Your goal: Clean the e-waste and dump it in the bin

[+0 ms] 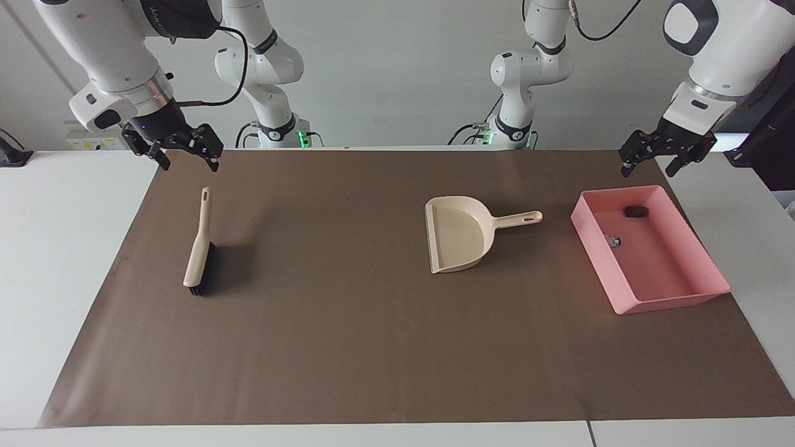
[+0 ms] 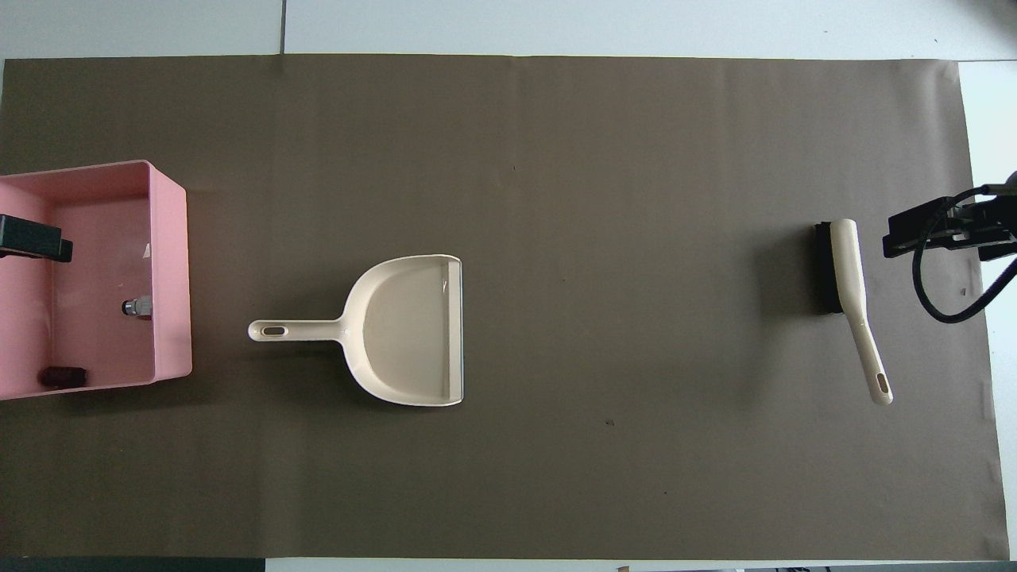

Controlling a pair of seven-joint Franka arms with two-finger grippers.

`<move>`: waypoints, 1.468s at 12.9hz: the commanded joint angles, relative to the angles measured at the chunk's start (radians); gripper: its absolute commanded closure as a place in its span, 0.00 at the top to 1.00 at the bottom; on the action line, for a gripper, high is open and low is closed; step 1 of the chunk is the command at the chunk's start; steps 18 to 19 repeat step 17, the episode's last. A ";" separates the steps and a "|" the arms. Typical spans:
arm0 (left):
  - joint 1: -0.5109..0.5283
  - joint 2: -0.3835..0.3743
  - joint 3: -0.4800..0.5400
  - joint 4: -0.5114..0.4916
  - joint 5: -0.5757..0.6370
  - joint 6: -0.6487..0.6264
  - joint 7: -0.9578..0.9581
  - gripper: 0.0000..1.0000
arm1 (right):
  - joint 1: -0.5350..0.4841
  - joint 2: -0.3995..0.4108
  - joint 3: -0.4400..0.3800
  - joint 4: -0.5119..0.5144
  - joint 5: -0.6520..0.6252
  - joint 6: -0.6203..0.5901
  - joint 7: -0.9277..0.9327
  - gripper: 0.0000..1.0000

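The pink bin [image 1: 595, 253] stands at the left arm's end of the table; it also shows in the overhead view [image 2: 171, 270]. Both e-waste parts lie in it: the dark cylinder [image 1: 636, 212] [image 2: 63, 376] at the end nearer the robots, and the small whitish piece [image 1: 613, 241] [image 2: 137, 307] by the wall toward the table's middle. My left gripper [image 1: 649, 169] is open and empty, up in the air over the bin; its edge shows in the overhead view [image 2: 32, 238]. My right gripper [image 1: 189, 165] [image 2: 945, 226] is open and empty, raised near the brush, and waits.
A beige dustpan [image 1: 463, 236] [image 2: 405, 330] lies empty on the brown mat [image 1: 348, 347] beside the bin, handle toward it. A beige brush with black bristles [image 1: 200, 248] [image 2: 846, 278] lies at the right arm's end.
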 commanded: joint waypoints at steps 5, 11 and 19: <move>-0.040 0.019 -0.005 0.018 0.028 -0.066 -0.092 0.98 | -0.010 -0.014 0.007 -0.016 -0.011 0.001 -0.012 1.00; -0.038 0.010 -0.005 -0.002 0.029 -0.034 -0.090 0.98 | -0.005 -0.014 0.007 -0.016 -0.011 0.005 -0.007 1.00; -0.037 0.010 -0.005 -0.003 0.029 -0.046 -0.086 0.98 | -0.003 -0.014 0.006 -0.016 -0.011 0.065 -0.007 1.00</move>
